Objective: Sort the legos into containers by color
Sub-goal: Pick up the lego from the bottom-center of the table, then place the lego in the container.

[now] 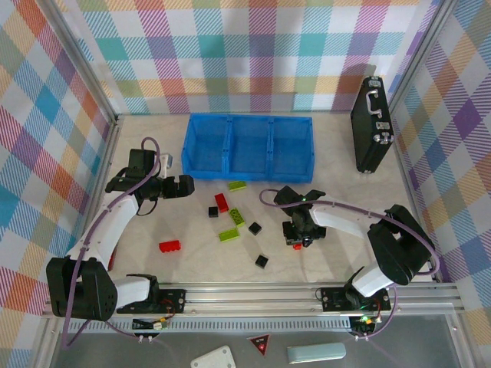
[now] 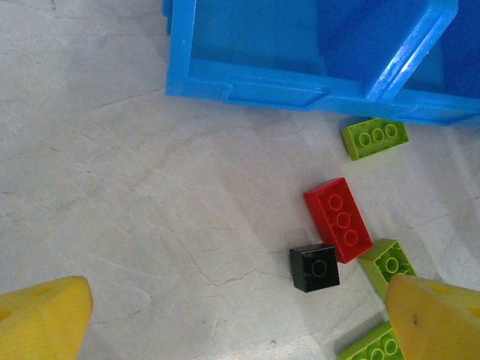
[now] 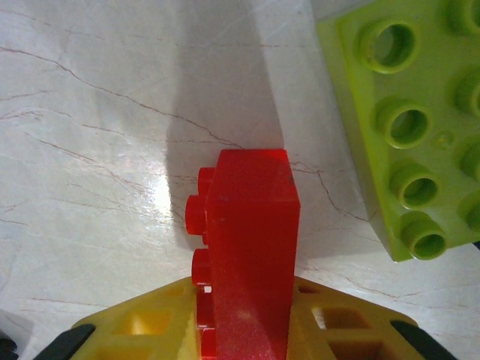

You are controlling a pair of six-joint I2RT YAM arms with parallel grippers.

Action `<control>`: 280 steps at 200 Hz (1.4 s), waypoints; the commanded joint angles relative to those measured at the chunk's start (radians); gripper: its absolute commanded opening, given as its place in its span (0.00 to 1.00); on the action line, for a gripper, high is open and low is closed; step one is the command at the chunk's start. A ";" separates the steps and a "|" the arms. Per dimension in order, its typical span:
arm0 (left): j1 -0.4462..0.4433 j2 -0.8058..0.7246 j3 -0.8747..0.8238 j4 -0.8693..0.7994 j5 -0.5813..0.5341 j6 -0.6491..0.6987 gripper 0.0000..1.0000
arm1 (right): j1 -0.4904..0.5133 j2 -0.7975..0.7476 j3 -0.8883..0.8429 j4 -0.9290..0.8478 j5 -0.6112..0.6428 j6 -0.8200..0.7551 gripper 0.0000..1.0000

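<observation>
Jaws on R gripper (image 3: 244,324) pinch red lego (image 3: 251,225), btm end cut off, L gripper (image 2: 240,315) spread wide

- blue tray (image 1: 249,175): three side-by-side compartments, near table's (image 1: 337,192) far edge
- legos (image 1: 222,202): red, green, black, scattered flat mid-table
- red brick (image 3: 251,247): on edge, pinched in right gripper (image 3: 247,300)

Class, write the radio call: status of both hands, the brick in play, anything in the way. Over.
Left hand open, empty, near blue tray. Right hand closed on red brick. Lime brick close beside it, not touching.
</observation>
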 commanded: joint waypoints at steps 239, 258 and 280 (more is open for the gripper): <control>0.004 -0.022 0.008 -0.010 -0.033 0.013 1.00 | -0.334 0.388 0.796 -0.125 0.091 -0.356 0.26; 0.004 -0.024 0.007 -0.007 -0.041 0.015 1.00 | -0.356 0.443 0.843 -0.139 0.121 -0.386 0.25; 0.004 -0.026 0.004 -0.005 -0.045 0.015 1.00 | -0.380 0.482 0.881 -0.144 0.151 -0.411 0.25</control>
